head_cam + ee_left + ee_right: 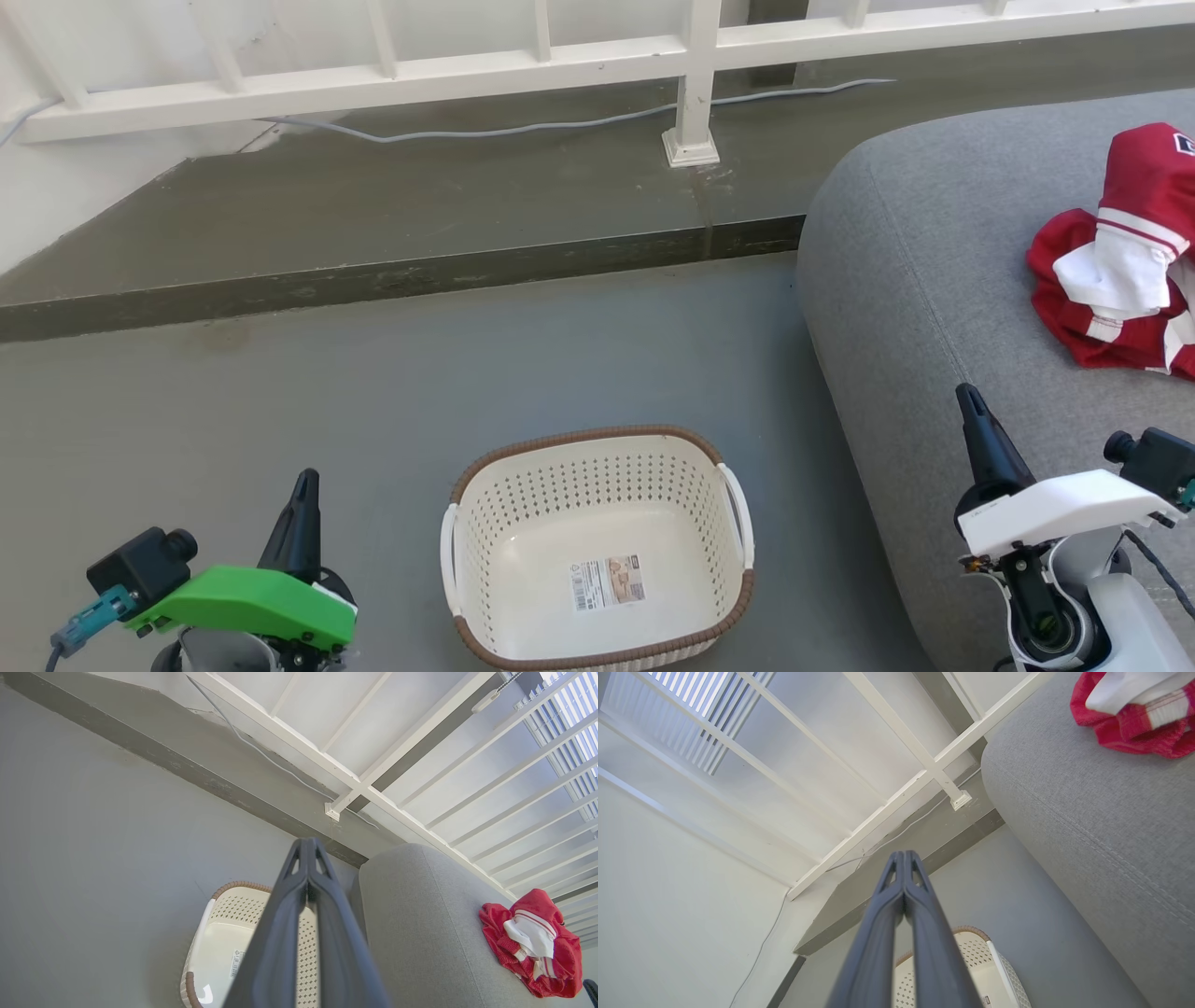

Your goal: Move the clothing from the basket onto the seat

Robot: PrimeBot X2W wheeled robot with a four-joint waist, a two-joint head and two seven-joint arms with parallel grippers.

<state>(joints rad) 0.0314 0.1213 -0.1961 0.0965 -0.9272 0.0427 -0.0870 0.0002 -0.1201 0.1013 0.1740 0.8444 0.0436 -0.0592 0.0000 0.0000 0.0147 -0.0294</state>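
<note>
The basket (597, 433) is empty; the clothing (1120, 271) lies heaped on the seat (934, 280), at two o'clock from the nearer right fingers (985, 448). These and the left fingers (299, 532) are pressed together, empty.

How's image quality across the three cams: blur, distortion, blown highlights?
Head view: even soft daylight, sharp across the cream perforated plastic basket and grey fabric seat cushion. Left wrist view: left hand blurred near the lens, white railing bars splay out, slatted blind washed out. Right wrist view: right hand equally soft, red crumpled clothing slightly soft.
</note>
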